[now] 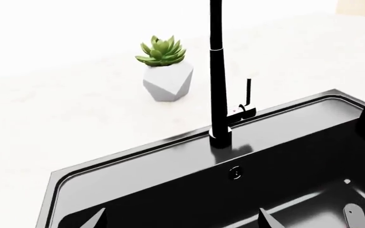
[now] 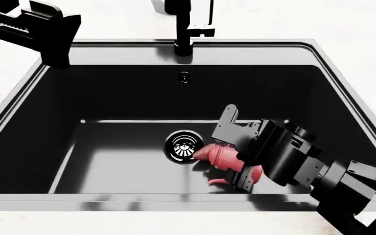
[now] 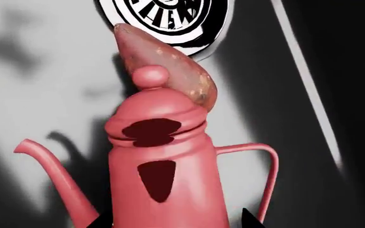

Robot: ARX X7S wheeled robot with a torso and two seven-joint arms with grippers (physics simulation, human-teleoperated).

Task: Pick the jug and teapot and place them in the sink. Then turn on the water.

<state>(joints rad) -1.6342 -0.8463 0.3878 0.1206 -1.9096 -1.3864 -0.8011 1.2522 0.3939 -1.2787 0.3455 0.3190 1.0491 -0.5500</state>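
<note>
The pink-red teapot (image 2: 226,157) lies low in the black sink (image 2: 253,43), just right of the round metal drain (image 2: 184,146). My right gripper (image 2: 235,149) reaches down into the basin and is shut on the teapot. In the right wrist view the teapot (image 3: 163,166) fills the space between the fingertips of the right gripper (image 3: 175,221). My left gripper (image 2: 51,36) is open and empty above the sink's back left corner. Its wrist view looks at the tall black tap (image 1: 219,95). No water runs. The jug is out of view.
A reddish-brown sweet potato (image 3: 169,66) lies on the sink floor between the teapot's lid and the drain (image 3: 169,14). A small white faceted vase with a green succulent (image 1: 167,80) stands on the white counter behind the tap. The tap's thin lever (image 1: 248,95) stands upright beside it.
</note>
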